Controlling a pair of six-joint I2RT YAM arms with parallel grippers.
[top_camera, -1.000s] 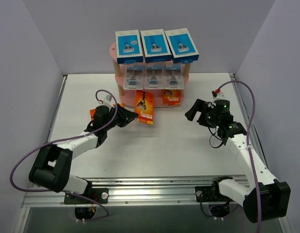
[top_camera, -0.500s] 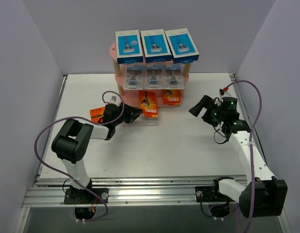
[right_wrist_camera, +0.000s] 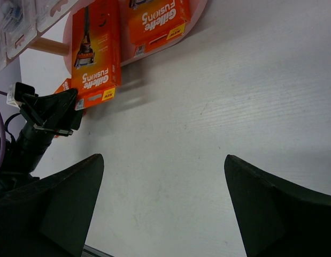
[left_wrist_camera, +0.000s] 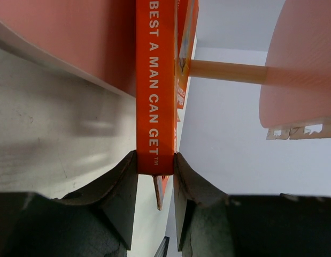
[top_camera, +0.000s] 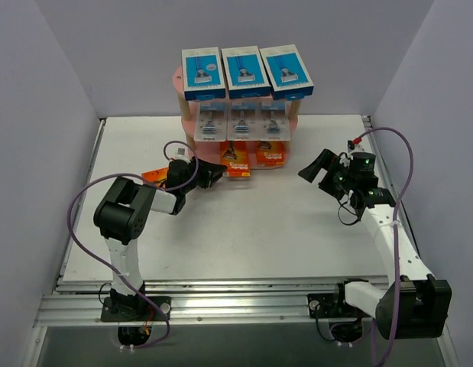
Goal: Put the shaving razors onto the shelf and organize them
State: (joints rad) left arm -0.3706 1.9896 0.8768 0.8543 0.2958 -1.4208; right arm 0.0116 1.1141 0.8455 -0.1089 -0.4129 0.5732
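Observation:
The pink shelf (top_camera: 177, 79) stands at the back centre, with three blue-and-white razor boxes (top_camera: 245, 70) on its top tier and three clear blister packs (top_camera: 242, 121) on the middle tier. One orange card (top_camera: 270, 155) leans on the bottom tier. My left gripper (top_camera: 213, 174) (left_wrist_camera: 155, 160) is shut on the near end of a second orange card (top_camera: 236, 162) (left_wrist_camera: 155, 80), whose far end reaches over the bottom board (left_wrist_camera: 85, 37) beside the first. A third orange card (top_camera: 153, 177) lies on the table behind the left arm. My right gripper (top_camera: 312, 168) (right_wrist_camera: 164, 176) hangs open over bare table.
Grey walls close in the white table (top_camera: 259, 229) on three sides. A wooden shelf post (left_wrist_camera: 229, 71) stands right of the held card. The purple cable (top_camera: 76, 222) loops off the left arm. In the right wrist view the held card (right_wrist_camera: 95, 53) overhangs the board's front edge.
My left gripper has carried the orange card back and to the right, from the open table to the shelf's bottom tier. The right arm has pulled slightly to the right, jaws still open.

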